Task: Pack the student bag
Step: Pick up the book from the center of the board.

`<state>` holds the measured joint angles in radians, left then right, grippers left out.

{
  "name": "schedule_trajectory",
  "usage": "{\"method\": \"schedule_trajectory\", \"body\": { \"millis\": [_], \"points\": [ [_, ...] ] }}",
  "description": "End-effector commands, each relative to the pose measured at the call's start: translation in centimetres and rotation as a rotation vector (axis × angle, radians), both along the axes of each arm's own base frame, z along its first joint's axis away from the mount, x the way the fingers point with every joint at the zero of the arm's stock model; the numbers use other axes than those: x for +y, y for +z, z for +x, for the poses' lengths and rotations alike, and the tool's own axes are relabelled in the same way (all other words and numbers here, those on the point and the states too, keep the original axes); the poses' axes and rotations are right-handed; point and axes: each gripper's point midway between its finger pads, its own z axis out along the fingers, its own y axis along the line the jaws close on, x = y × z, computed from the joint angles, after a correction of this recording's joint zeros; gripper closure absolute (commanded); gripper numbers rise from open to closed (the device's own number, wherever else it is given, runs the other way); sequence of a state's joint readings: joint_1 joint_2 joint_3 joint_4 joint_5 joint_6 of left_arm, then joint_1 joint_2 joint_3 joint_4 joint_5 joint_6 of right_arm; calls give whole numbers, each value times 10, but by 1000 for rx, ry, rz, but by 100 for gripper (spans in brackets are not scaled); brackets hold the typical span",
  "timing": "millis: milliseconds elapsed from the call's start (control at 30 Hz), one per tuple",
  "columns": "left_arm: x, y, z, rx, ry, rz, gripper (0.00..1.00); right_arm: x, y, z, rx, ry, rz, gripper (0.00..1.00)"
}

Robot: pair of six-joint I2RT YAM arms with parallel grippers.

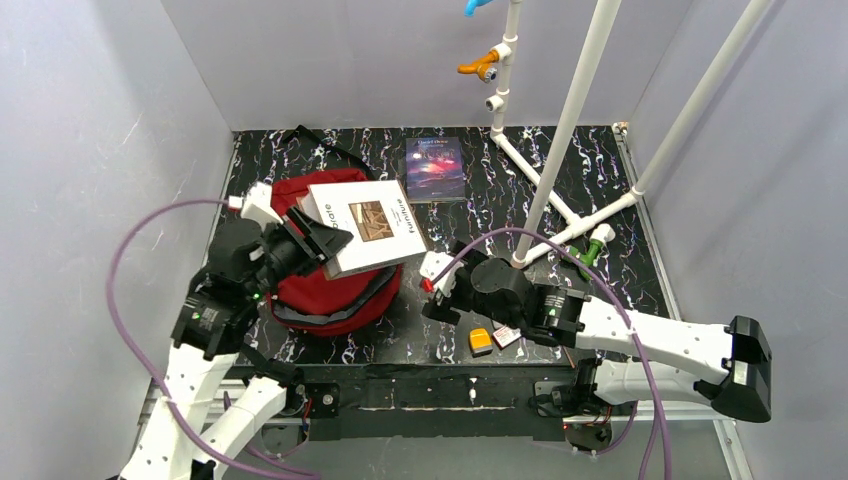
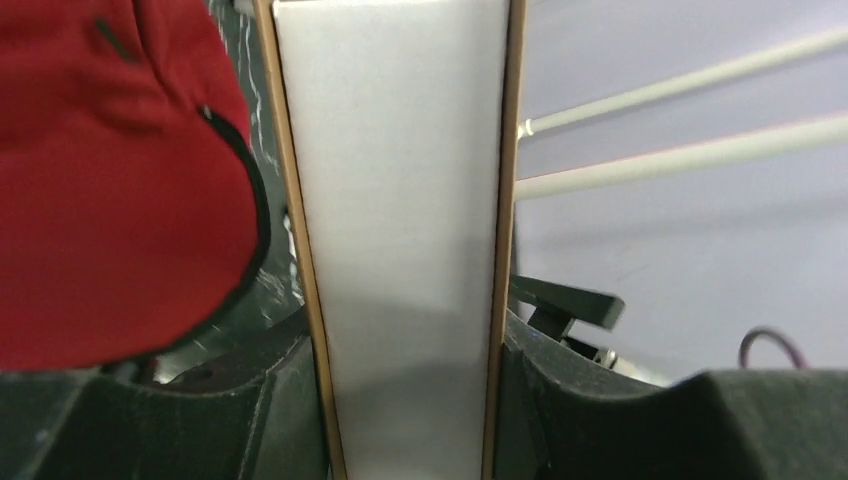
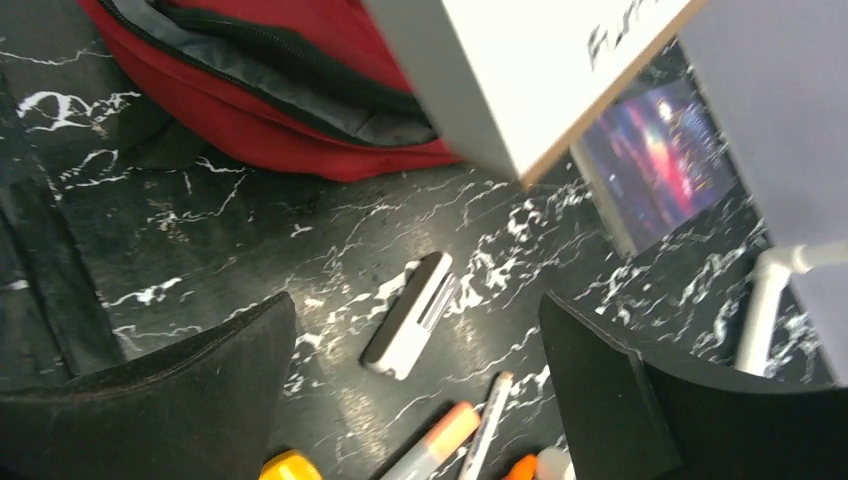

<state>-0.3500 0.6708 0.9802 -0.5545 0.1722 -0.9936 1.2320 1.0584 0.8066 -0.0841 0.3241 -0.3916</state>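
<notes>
Red student bag [image 1: 335, 300] sits right below the left gripper [image 1: 318, 240], which is clamped on a white furniture book [image 1: 368, 222] reaching lengthwise over the bag's top, while the right gripper [image 1: 435, 292] hangs wide and empty just off the bag's right side.

The dark red student bag [image 1: 330, 290] lies slumped on the table's left side, zip mouth open.
</notes>
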Motion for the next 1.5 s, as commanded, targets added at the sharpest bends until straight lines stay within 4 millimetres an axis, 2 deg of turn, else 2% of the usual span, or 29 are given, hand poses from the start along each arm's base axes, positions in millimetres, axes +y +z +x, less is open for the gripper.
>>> {"method": "schedule_trajectory", "body": {
  "millis": [0, 67, 133, 233, 333, 467, 600, 667, 700, 767, 833, 933, 1100, 1333, 1433, 1467],
  "points": [
    [18, 13, -26, -195, -235, 393, 87, -16, -2, -6, 209, -175, 74, 2],
    [11, 13, -41, -218, -355, 419, 88, -20, 0, -7, 307, -246, 122, 2],
    [-2, 15, -57, -247, -480, 391, 95, -11, 2, -20, 468, -170, 178, 2],
    [-21, 18, -72, -283, -599, 297, 99, -1, 24, -37, 756, -9, 351, 2],
    [-39, 29, -84, -345, -715, 187, 100, -9, 48, -38, 922, 101, 512, 1],
    [-52, 30, -88, -337, -832, 134, 100, -34, 57, -25, 936, 89, 520, 2],
    [-58, 19, -97, -265, -958, 89, 100, -59, 66, 13, 799, -154, 432, 2],
    [-59, 12, -102, -232, -1003, 71, 100, -61, 77, 19, 762, -166, 414, 2],
    [-60, 9, -106, -222, -1032, 52, 100, -56, 84, 17, 761, -124, 422, 2],
    [-62, 6, -113, -207, -1077, 15, 100, -38, 95, 5, 824, 15, 449, 2],
    [-62, 7, -119, -220, -1113, -12, 100, -18, 103, -18, 963, 217, 460, 2],
    [-62, 11, -123, -255, -1135, -16, 100, -10, 113, -48, 1120, 442, 455, 2],
    [-63, 17, -129, -288, -1173, -52, 100, -1, 124, -69, 1183, 553, 471, 2],
    [-65, 17, -130, -302, -1193, -75, 100, 16, 106, -116, 1282, 654, 378, 2],
    [-64, 16, -128, -305, -1182, -62, 100, 12, 105, -123, 1297, 665, 371, 4],
    [-64, 15, -127, -302, -1168, -50, 100, 10, 104, -124, 1297, 666, 370, 9]
  ]
}}
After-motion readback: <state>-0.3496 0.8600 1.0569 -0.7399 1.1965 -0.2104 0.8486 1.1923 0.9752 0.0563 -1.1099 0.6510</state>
